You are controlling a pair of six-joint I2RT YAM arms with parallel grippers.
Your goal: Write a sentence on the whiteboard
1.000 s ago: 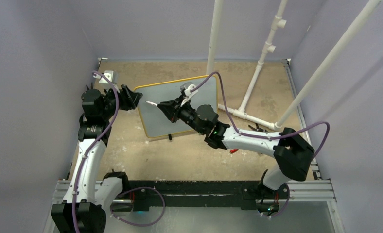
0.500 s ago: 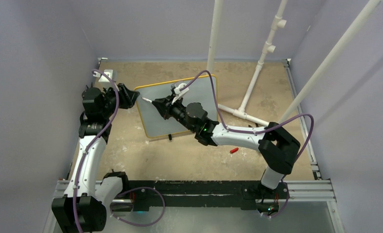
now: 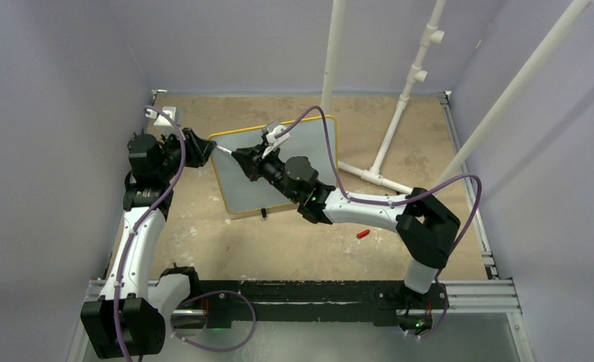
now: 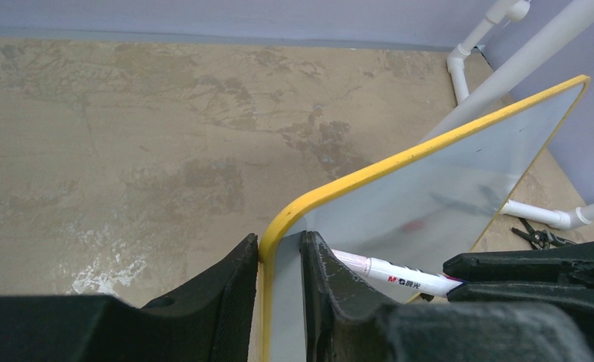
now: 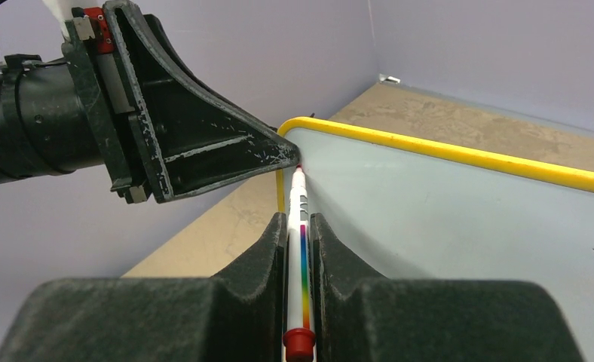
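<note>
The whiteboard (image 3: pixel 237 188) with its yellow frame lies slanted on the brown table, left of centre. My left gripper (image 3: pixel 212 149) clamps its upper-left rounded corner: in the left wrist view the jaws (image 4: pixel 279 245) straddle the yellow edge, one finger behind the whiteboard (image 4: pixel 445 188), the other on its face. My right gripper (image 3: pixel 237 156) is shut on a white marker (image 3: pixel 225 151) with a rainbow stripe. In the right wrist view the marker (image 5: pixel 300 249) runs between the fingers (image 5: pixel 300 222), its red tip on the whiteboard (image 5: pixel 467 219) at that corner, just beside the left gripper (image 5: pixel 203 151). The board's surface looks blank.
A red marker cap (image 3: pixel 362 234) lies on the table under the right arm. White PVC pipes (image 3: pixel 384 143) stand and lie at the back right, with a black tool (image 3: pixel 399 198) near them. A small white box (image 3: pixel 167 115) sits on the left arm's wrist.
The right arm has carried the marker a little further leftward to the board's upper-left corner. The left jaws have narrowed onto that corner.
</note>
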